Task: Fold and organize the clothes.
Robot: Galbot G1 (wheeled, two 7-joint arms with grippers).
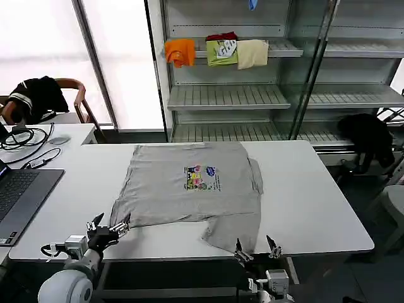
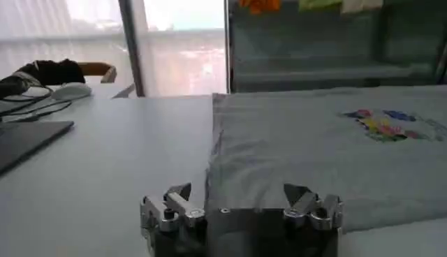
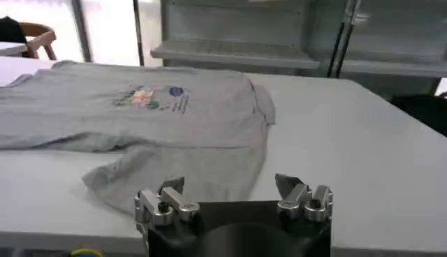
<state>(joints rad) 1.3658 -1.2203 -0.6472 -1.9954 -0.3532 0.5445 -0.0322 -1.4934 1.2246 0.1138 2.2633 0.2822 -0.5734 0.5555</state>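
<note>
Left gripper (image 1: 109, 226) at shirt (image 1: 192, 189) 8 o'clock corner, right gripper (image 1: 257, 247) at 5 o'clock hem; fingers apart. Pinch single layer, lift evenly.

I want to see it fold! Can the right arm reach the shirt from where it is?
Probably yes. The right gripper is open at the table's near edge, right by the shirt's nearest corner, with nothing between them.
</note>
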